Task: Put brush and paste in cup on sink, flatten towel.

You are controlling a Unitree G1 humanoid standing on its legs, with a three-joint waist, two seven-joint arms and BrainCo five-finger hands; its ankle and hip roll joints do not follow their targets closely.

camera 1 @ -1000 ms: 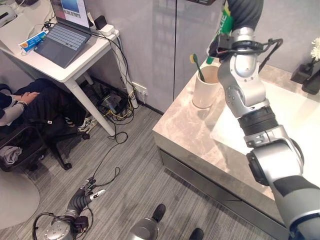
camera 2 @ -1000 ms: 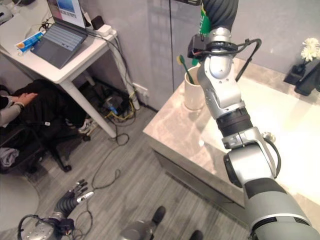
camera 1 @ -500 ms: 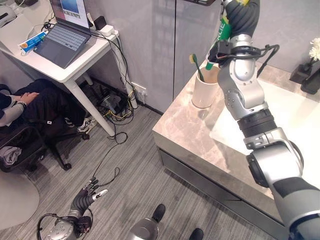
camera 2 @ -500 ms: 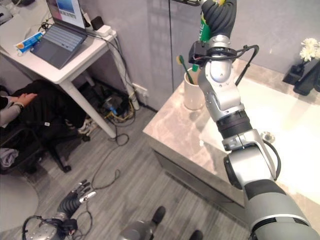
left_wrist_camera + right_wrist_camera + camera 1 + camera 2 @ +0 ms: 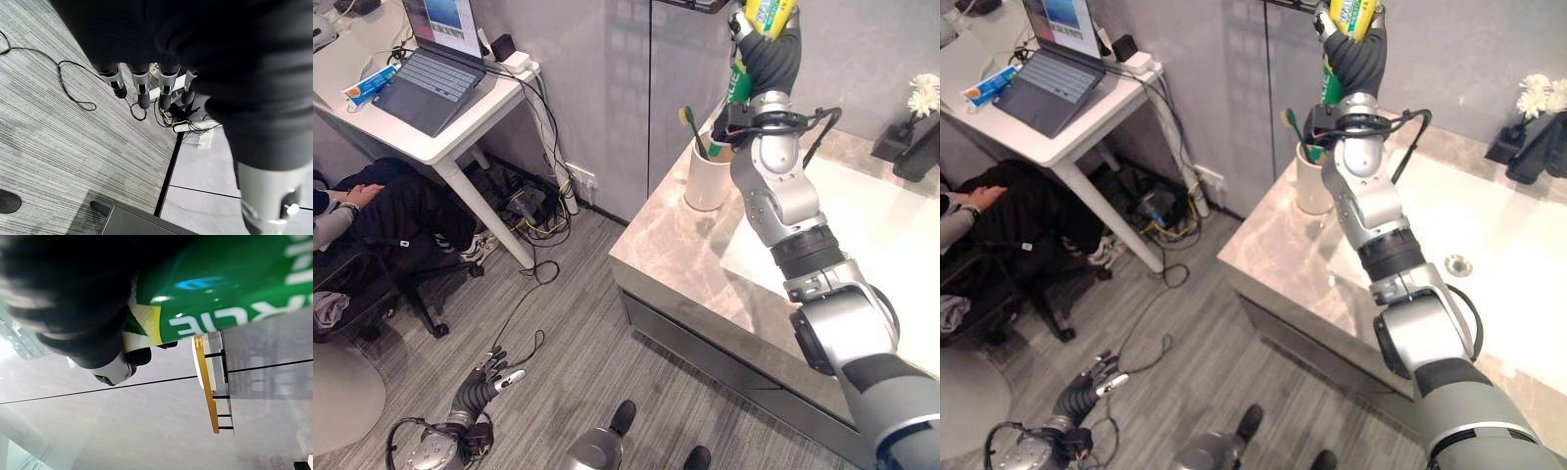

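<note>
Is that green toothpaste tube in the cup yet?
Not yet. The right robot hand grips the green toothpaste tube above the cream cup, which holds a green toothbrush.

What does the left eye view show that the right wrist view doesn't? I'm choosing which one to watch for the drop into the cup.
Left eye view alone: the cup on the sink counter, the toothbrush standing in it, and the left hand low by the floor. Right wrist view alone: a gold-edged wall fixture. Both: the right hand gripping the green toothpaste tube.
</note>
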